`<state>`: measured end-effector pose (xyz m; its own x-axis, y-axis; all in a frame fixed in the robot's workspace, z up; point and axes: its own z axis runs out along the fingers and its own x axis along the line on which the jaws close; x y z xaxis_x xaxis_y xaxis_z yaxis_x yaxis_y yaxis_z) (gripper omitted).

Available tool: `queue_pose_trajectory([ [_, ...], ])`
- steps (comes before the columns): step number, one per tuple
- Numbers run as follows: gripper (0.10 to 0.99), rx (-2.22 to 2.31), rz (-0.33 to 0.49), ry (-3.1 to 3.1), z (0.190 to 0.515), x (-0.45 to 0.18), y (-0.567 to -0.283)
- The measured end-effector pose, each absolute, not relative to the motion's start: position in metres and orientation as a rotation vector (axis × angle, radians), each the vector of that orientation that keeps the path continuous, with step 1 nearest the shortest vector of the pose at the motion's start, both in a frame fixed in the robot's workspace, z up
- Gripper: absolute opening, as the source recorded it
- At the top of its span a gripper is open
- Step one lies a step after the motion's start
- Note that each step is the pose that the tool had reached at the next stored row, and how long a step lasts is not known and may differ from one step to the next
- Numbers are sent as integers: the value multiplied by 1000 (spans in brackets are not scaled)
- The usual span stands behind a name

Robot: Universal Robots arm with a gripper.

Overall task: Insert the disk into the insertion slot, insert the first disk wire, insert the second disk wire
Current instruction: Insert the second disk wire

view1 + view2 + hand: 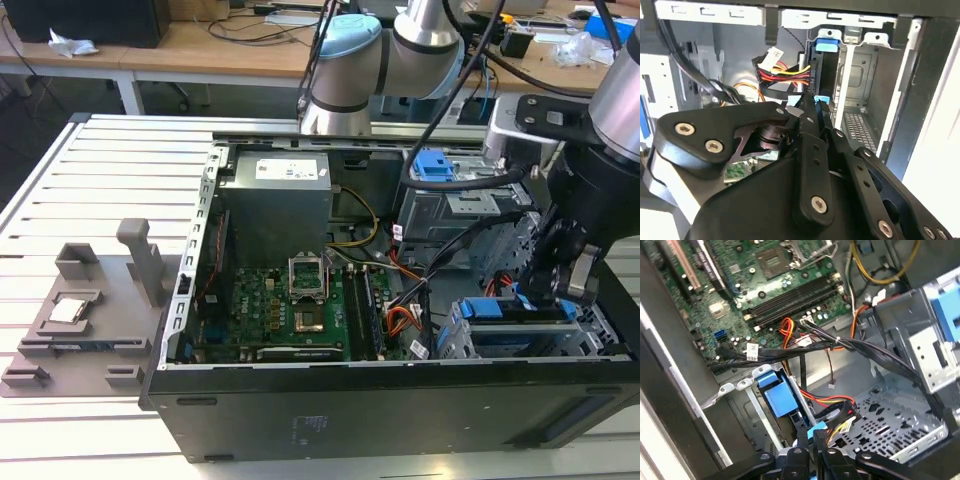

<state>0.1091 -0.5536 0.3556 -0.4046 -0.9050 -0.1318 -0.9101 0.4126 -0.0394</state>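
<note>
The disk [512, 310], with its blue carrier, sits inside the insertion slot [600, 335], the perforated metal cage at the case's front corner on the exterior view's right. Its blue carrier tab shows in both wrist views [776, 390] [829, 41]. A black plug with red, yellow and orange wires [842, 416] [790, 75] sits against the disk's edge. My gripper [812, 437] [815, 102] [540, 292] hangs right over that edge, part open at a small light-blue wire plug [816, 431] beside the black plug. The perforated cage wall [890, 440] lies just beyond.
A second grey cage with a blue ridged latch [432, 165] stands behind the slot. Black cable bundles [855, 347] cross above the disk. The motherboard [290, 300] and power supply [275, 200] fill the case's middle. A grey fixture [90, 310] rests on the slatted table.
</note>
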Motion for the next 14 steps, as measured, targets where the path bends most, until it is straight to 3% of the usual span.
queue_pose_trajectory([
  [5,192,-1792,18,2449,356,109,-554],
  [6,110,-1841,6,2421,356,109,-553],
  [14,106,-2060,-57,2289,355,109,-552],
])
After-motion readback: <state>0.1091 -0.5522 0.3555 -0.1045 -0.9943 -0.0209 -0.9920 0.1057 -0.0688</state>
